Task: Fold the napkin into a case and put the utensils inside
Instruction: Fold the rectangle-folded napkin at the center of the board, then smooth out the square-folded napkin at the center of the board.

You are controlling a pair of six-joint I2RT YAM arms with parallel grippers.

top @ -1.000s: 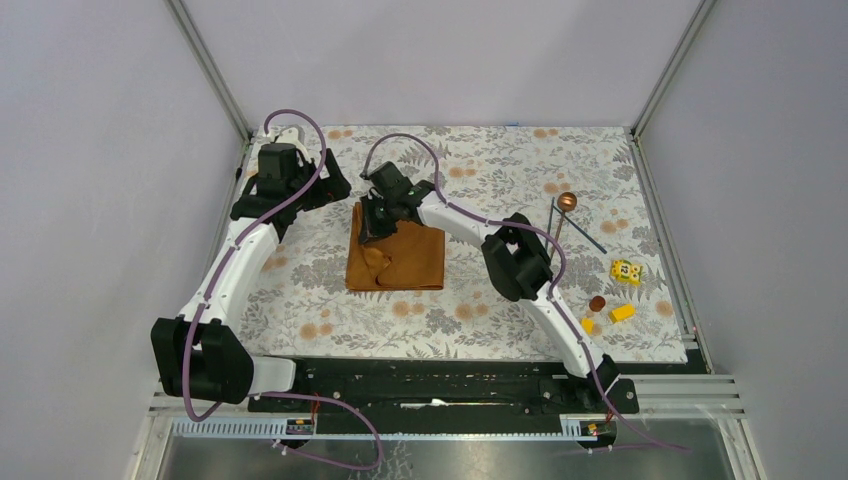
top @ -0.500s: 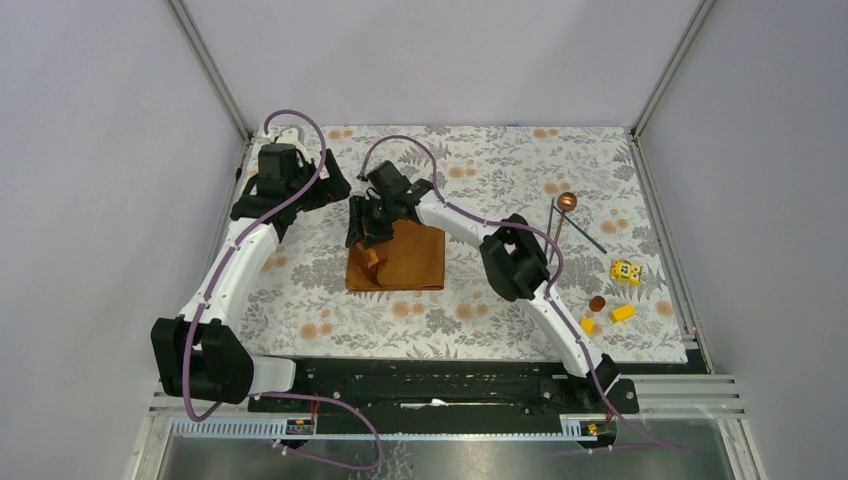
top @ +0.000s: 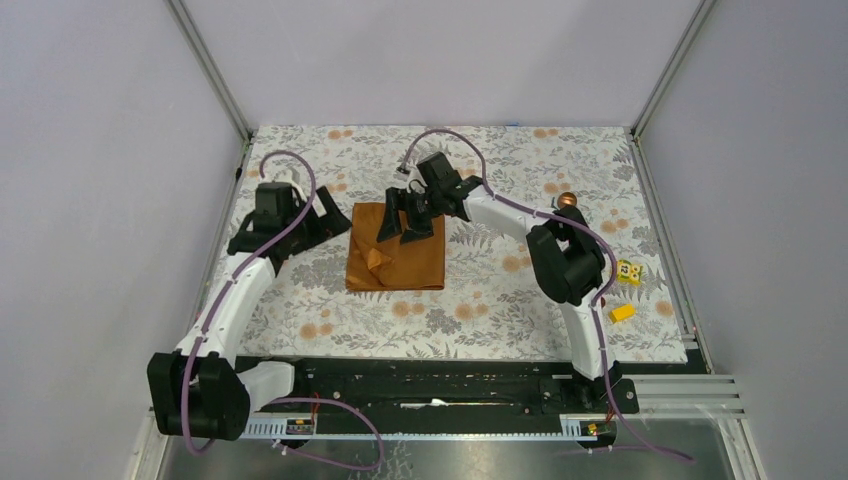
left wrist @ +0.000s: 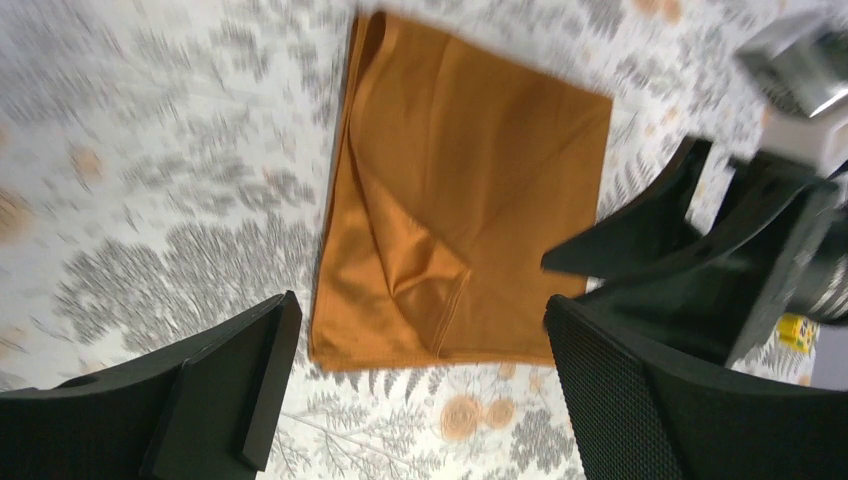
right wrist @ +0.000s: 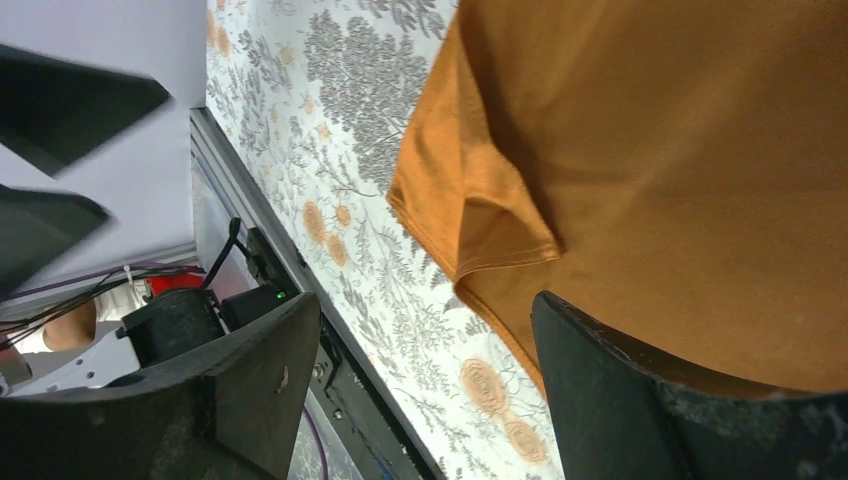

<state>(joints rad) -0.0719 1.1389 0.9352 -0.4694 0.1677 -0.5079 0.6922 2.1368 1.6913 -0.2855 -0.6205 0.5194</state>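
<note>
The napkin lies flat mid-table as an orange-brown folded rectangle, with a small flap turned over near its front left corner. My right gripper hangs open just above the cloth's far part, holding nothing; its wrist view shows the napkin under its spread fingers. My left gripper stands open at the cloth's left edge, empty, with the napkin ahead of its fingers. Of the utensils only a copper bowl shows; the right arm hides the handles.
Two yellow blocks lie at the right of the flowered tablecloth. The right arm's elbow rises over that side. Metal frame posts and grey walls close in the back.
My right gripper opened, let go of the napkin's far left part and drew back to the right. The cloth now lies flat. The left arm shifted slightly nearer, staying open.
</note>
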